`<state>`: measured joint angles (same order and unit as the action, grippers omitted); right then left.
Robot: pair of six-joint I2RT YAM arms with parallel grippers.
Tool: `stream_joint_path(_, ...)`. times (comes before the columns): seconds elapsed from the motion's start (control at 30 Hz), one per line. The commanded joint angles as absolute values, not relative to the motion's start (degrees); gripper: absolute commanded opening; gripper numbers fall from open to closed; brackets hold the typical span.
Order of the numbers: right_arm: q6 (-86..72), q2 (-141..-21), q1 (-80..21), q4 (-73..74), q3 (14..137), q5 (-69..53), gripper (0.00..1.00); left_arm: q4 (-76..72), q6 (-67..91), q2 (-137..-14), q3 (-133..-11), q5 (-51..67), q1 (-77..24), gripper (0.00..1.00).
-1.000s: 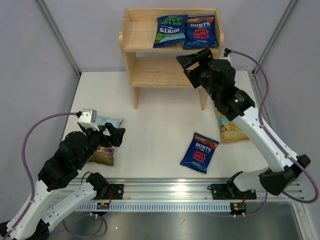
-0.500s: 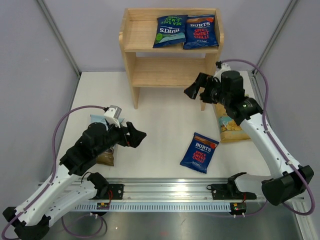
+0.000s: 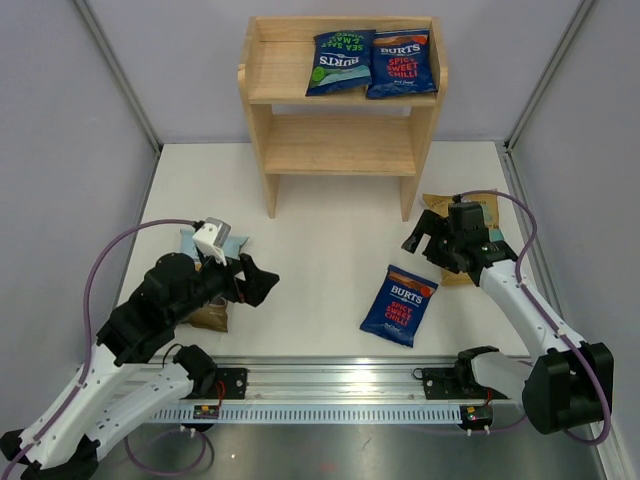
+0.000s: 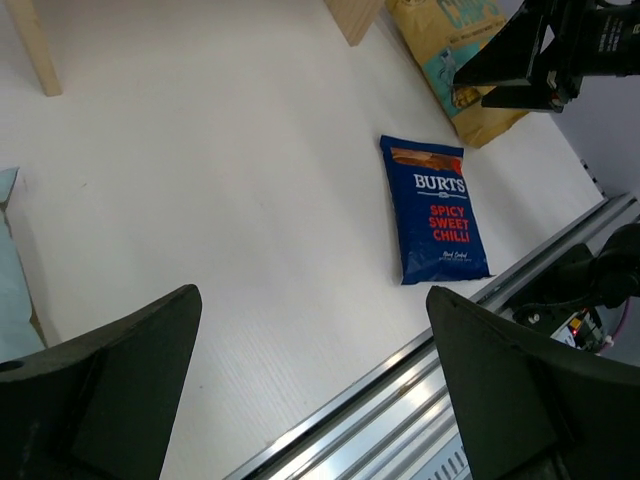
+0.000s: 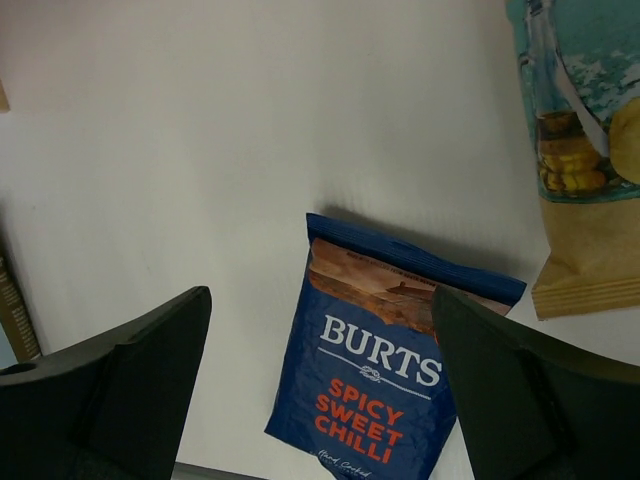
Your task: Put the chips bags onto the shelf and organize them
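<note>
On a white worktop (image 3: 320,225), before a wooden shelf (image 3: 340,145) holding two bags (image 3: 341,62), a red-label chips bag (image 3: 399,305) lies lengthwise toward the near edge, just below the spread right hand (image 3: 423,237). The left hand (image 3: 258,282), also spread, sits farther off.

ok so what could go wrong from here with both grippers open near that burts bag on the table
1. The left gripper and right gripper, both open, face the same spicy sweet chilli bag; if both reach, they may collide.
2. That bag lies flat, so fingers could skid over or crumple it.
3. A green-label bag and a red-label bag already fill the right of the shelf top tier; a third set there might overlap them.
</note>
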<state>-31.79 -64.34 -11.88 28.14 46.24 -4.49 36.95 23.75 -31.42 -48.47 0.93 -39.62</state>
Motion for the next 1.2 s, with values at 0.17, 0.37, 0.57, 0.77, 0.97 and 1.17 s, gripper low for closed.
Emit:
stream_joint_path(0.17, -39.17, -62.76, -11.86, 31.38, 41.93, 3.21, 1.00, 43.16, 18.90, -29.53, -50.54, -0.35, -39.46, 0.99)
stream_joint_path(0.37, -48.76, -54.76, -11.78, 28.57, 31.04, 5.89, 0.99, 41.14, 18.72, -27.51, -48.69, 2.19, -39.46, 0.99)
stream_joint_path(0.57, -53.08, -55.37, -11.86, 25.14, 26.64, 2.73, 0.99, 39.99, 18.19, -26.37, -47.81, 4.22, -39.46, 0.99)
stream_joint_path(0.77, -54.66, -56.51, -11.86, 21.10, 22.59, -1.30, 0.89, 39.46, 18.37, -24.17, -47.20, 4.40, -39.46, 0.99)
stream_joint_path(0.97, -56.86, -53.71, -11.86, 16.88, 18.03, -5.45, 0.64, 39.55, 18.28, -24.43, -47.28, 4.13, -39.46, 0.99)
stream_joint_path(1.17, -56.34, -50.19, -11.78, 15.91, 16.61, -5.54, 0.35, 39.55, 18.98, -25.14, -47.73, 3.78, -39.46, 0.99)
